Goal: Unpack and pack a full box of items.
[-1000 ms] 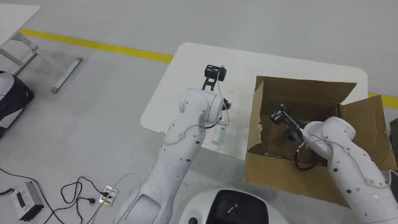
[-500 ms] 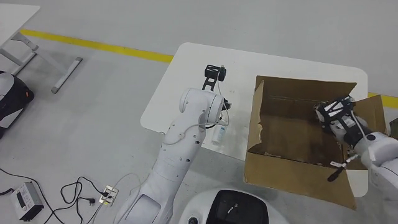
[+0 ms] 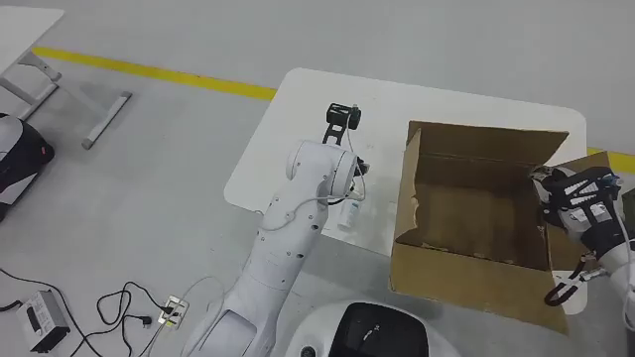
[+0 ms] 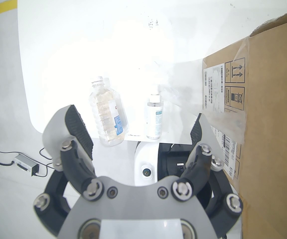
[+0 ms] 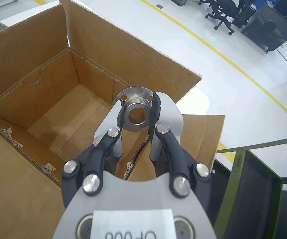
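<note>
- top view: right gripper [image 3: 578, 198] hangs over the box [image 3: 476, 149]'s right flap [image 3: 559, 250], outside the cavity. left gripper [image 3: 344, 116] sits above the table [image 3: 298, 129], left of the box. risk: a low swing snags the flap and drags the box.
- left wrist view: left gripper spread wide, empty. clear bottle [image 4: 108, 115] and spray bottle [image 4: 154, 118] lie at the table's near edge; a nudge could send either off. shipping label [image 4: 223, 88] shows barcodes and up-arrows; bottle print too small to read.
- right wrist view: right gripper pinches a metal flange [image 5: 136, 95] by its hub. smooth steel, narrow hold; it could twist or slip. printed tag [image 5: 133, 225] cut off.
</note>
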Controlling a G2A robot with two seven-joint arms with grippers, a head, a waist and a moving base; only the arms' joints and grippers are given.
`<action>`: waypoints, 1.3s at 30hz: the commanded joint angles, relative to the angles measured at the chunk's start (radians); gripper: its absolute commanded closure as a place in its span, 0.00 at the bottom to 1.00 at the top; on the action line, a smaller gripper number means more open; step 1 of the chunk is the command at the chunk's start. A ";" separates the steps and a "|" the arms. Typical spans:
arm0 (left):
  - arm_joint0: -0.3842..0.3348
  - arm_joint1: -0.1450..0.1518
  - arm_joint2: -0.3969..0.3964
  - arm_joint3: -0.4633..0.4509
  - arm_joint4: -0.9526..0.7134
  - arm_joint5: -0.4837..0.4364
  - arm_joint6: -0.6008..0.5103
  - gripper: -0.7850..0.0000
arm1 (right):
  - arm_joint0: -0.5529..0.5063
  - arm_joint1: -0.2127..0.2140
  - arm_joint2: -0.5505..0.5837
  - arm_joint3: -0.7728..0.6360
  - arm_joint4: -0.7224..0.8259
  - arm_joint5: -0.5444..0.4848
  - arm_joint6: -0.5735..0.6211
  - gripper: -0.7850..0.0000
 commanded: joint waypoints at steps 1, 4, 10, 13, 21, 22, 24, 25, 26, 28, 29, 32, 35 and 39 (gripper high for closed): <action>0.000 0.000 0.000 0.000 0.000 0.000 0.000 0.00 | 0.000 0.000 0.000 0.000 0.000 0.000 0.000 1.00; 0.000 0.000 0.000 0.000 0.000 0.000 0.000 0.00 | -0.009 0.000 -0.002 0.001 -0.001 0.006 -0.017 1.00; 0.000 0.000 0.000 0.000 0.000 0.000 0.000 0.00 | -0.036 0.005 0.015 0.004 -0.003 0.000 -0.051 1.00; 0.000 0.000 0.000 0.000 0.000 0.000 0.000 0.00 | -0.045 0.007 0.025 0.005 0.001 -0.001 -0.056 1.00; 0.000 0.000 0.000 0.000 0.000 0.000 0.000 0.00 | -0.102 0.015 0.066 -0.008 0.015 -0.015 -0.077 1.00; 0.000 0.000 0.000 0.000 0.000 0.000 0.000 0.00 | -0.104 0.016 0.070 -0.012 0.016 -0.015 -0.079 1.00; 0.000 0.000 0.000 0.000 0.000 0.000 0.000 0.00 | -0.111 0.017 0.081 -0.029 0.022 -0.012 -0.093 1.00; 0.000 0.000 0.000 0.000 0.000 0.000 0.000 0.00 | -0.116 0.018 0.090 -0.040 0.025 -0.014 -0.103 1.00; 0.000 0.000 0.000 0.000 0.000 0.000 0.000 0.00 | -0.123 0.019 0.100 -0.048 0.026 -0.014 -0.111 1.00; 0.000 0.000 0.000 0.000 0.000 0.000 0.000 0.00 | -0.137 0.021 0.126 -0.066 0.033 -0.014 -0.127 1.00; 0.000 0.000 0.000 0.000 0.000 0.000 0.000 0.00 | -0.143 0.023 0.141 -0.075 0.033 -0.015 -0.133 1.00; 0.000 0.000 0.000 0.000 0.000 0.000 0.000 0.00 | -0.161 0.027 0.186 -0.100 0.045 -0.025 -0.143 1.00; 0.000 0.000 0.000 0.000 0.000 0.000 0.000 0.00 | -0.173 0.031 0.225 -0.108 0.049 -0.031 -0.142 1.00; 0.000 0.000 0.000 0.000 0.000 0.000 0.000 0.00 | -0.194 0.035 0.272 -0.119 0.057 -0.023 -0.135 1.00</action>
